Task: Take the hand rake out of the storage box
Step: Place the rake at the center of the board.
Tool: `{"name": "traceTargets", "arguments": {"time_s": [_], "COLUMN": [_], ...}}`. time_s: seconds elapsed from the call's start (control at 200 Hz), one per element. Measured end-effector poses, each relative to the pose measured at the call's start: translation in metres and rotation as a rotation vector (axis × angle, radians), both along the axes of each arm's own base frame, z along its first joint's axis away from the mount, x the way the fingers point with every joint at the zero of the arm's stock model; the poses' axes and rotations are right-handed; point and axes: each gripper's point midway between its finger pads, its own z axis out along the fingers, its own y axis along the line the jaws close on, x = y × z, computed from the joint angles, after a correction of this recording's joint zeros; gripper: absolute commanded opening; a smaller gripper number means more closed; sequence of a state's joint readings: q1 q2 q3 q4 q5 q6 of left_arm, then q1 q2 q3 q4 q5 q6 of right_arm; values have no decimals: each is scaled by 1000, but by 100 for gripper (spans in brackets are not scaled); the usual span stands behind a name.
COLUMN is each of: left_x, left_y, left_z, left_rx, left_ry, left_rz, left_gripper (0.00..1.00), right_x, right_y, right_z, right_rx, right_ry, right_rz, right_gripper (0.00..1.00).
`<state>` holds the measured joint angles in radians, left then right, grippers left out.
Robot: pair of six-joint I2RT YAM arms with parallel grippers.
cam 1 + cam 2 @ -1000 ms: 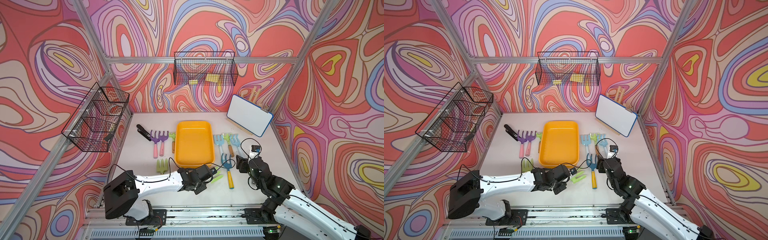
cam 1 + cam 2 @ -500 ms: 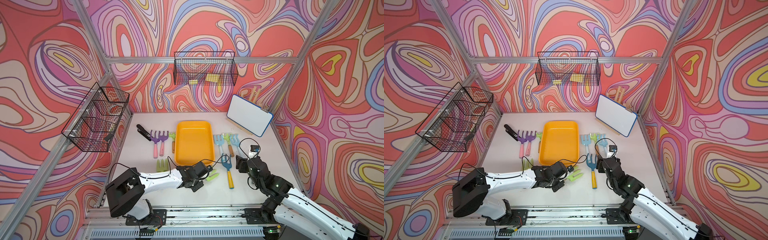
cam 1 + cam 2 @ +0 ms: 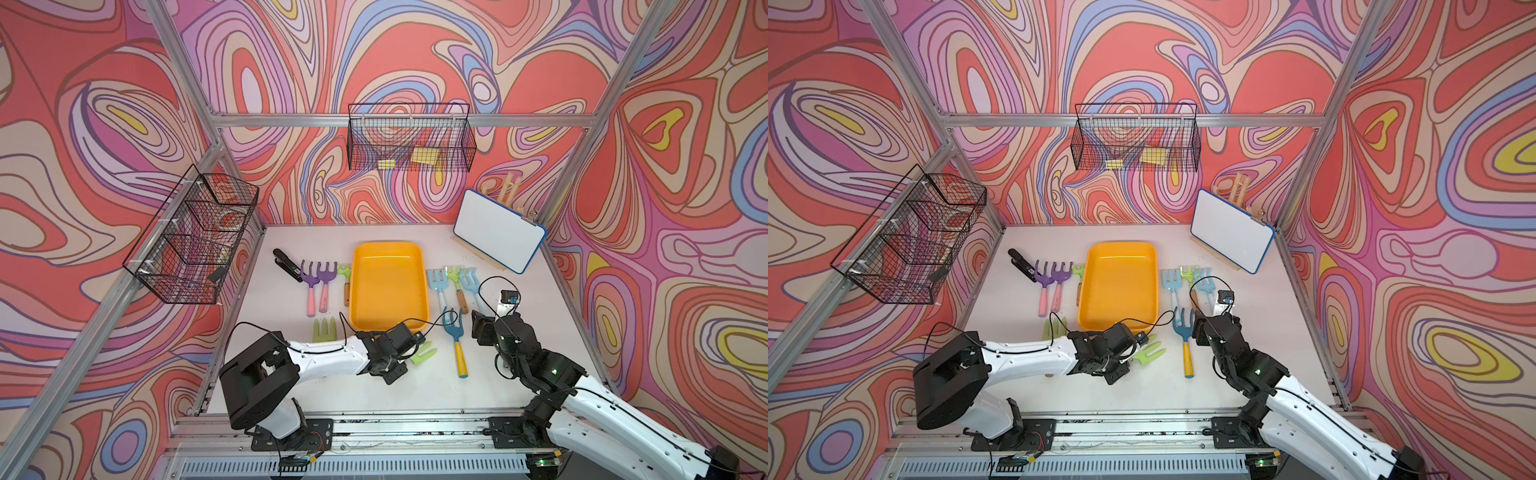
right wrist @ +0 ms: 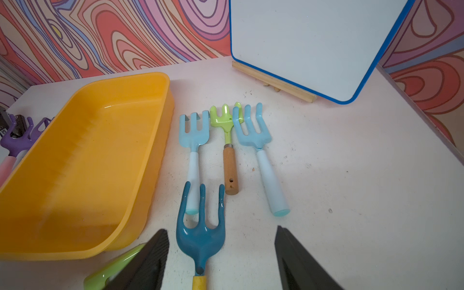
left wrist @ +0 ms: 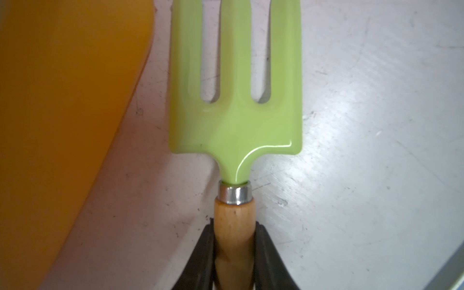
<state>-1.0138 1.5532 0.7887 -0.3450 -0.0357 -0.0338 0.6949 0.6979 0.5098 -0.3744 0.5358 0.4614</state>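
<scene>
The left gripper (image 5: 234, 253) is gripping the hand rake (image 5: 236, 120) beside the storage box (image 5: 62, 125), toward the table's (image 3: 415, 395) front edge; the right gripper (image 4: 221, 251) is gaping.

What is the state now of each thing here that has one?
storage box: empty, on the table.
green hand rake: outside the storage box, gripped at its handle.
left hand: shut on the green hand rake.
right hand: open, holding nothing.
dark blue rake: lying on the table, not held.
whiteboard: blank.
</scene>
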Motion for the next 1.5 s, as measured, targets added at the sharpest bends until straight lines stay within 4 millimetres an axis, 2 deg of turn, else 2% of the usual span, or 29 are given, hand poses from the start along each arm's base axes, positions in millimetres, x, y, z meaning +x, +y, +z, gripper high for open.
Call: {"name": "traceTargets", "arguments": {"time_s": [0.531,1.016,1.252,1.502], "left_x": [2,7,17,29], "left_y": [-2,1,1,0], "left_z": [2,5,30,83], "left_rx": [-5,5,-47,-216], "left_ry": [-4,-34,-104,-182], "left_rz": [0,14,52,116], "left_gripper": [31,43,46,46], "right_x": [1,1,1,2], "right_y": [1,1,1,2], "right_z": [-4,-4,-5,-6], "right_rx": [-11,-11,-12,-18], "right_ry": [13,13,14,17], "right_rz": [0,0,-1,4], "right_gripper": [72,73,81,98]}}
